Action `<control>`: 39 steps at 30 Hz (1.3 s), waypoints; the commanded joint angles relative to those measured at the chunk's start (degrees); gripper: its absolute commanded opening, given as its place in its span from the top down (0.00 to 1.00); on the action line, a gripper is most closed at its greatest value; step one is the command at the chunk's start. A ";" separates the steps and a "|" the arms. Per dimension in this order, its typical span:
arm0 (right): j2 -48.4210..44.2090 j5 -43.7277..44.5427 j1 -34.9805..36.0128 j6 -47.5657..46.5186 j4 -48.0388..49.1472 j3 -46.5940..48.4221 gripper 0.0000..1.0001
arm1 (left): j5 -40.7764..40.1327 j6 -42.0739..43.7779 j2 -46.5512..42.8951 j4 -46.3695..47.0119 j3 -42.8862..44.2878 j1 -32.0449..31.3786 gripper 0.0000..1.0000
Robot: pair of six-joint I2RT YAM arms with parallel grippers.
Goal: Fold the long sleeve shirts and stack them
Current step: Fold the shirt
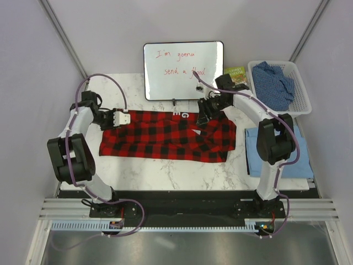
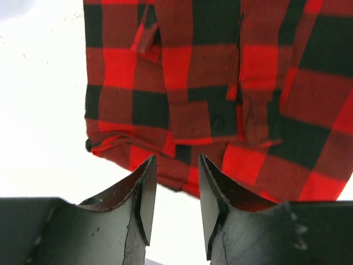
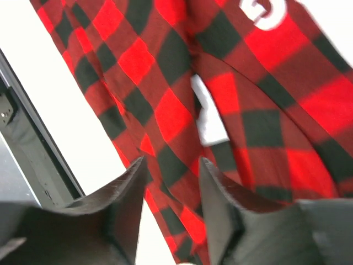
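The red-and-black checked flannel shirt (image 1: 165, 137) lies spread flat across the middle of the table, with white lettering (image 1: 184, 115) at its far edge. My left gripper (image 1: 126, 117) sits at the flannel's left far corner. In the left wrist view it (image 2: 176, 165) is open over the flannel, and the cloth edge (image 2: 182, 176) lies between the fingers. My right gripper (image 1: 203, 117) hovers over the flannel's far right part. Its jaws (image 3: 171, 171) stand apart with a fold of flannel (image 3: 165, 110) showing between them. A folded light blue shirt (image 1: 298, 157) lies at the right. The darker blue speckled shirt (image 1: 274, 83) fills a basket.
A whiteboard (image 1: 183, 70) with red writing stands at the table's back. A green box (image 1: 236, 73) sits beside it. The white basket (image 1: 300, 107) stands at the back right. The right wrist view shows the table's dark front edge (image 3: 22, 127) to the left.
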 commanded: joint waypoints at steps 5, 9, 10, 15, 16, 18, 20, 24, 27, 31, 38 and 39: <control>3.08 1.35 6.18 1.72 3.92 0.80 0.61 | 1.88 -29.50 1.23 6.77 -1.24 -3.79 0.60; 4.66 5.73 8.29 -0.30 3.75 -2.11 0.67 | -0.68 -34.26 4.22 7.74 -0.36 -4.76 0.61; 5.28 6.88 8.38 -0.74 3.83 -2.55 0.67 | -1.90 -35.39 4.75 8.44 -0.62 -5.11 0.61; 8.45 14.09 8.30 -3.90 3.39 -5.01 0.71 | -6.92 -37.60 6.16 10.03 -3.51 -5.81 0.63; 8.53 16.28 8.30 -4.17 3.48 -5.36 0.72 | -7.54 -38.56 6.42 10.38 -4.13 -5.81 0.63; 8.88 18.49 8.30 -5.40 3.48 -6.07 0.72 | -9.03 -39.71 6.69 11.78 -5.80 -5.81 0.63; 9.32 21.65 8.30 -6.10 3.65 -5.98 0.73 | -10.17 -40.85 6.95 12.23 -7.90 -5.90 0.63; 8.80 21.49 8.38 -7.16 2.34 -6.07 0.75 | -14.13 -42.96 6.25 14.86 -12.65 -7.39 0.63; 5.91 18.33 8.99 -7.42 0.58 -7.73 0.72 | -14.31 -46.99 5.11 14.69 -13.54 -7.31 0.63; 2.04 18.67 9.17 -7.69 0.14 -8.18 0.69 | -9.76 -52.87 2.39 10.49 -11.35 -5.56 0.60; -0.96 14.64 9.17 -5.41 -0.91 -0.28 0.64 | 2.74 -63.34 2.20 2.92 2.87 -0.37 0.57; -1.13 14.11 9.17 -4.88 -0.74 0.34 0.64 | 3.09 -66.14 3.16 2.65 3.94 -0.02 0.57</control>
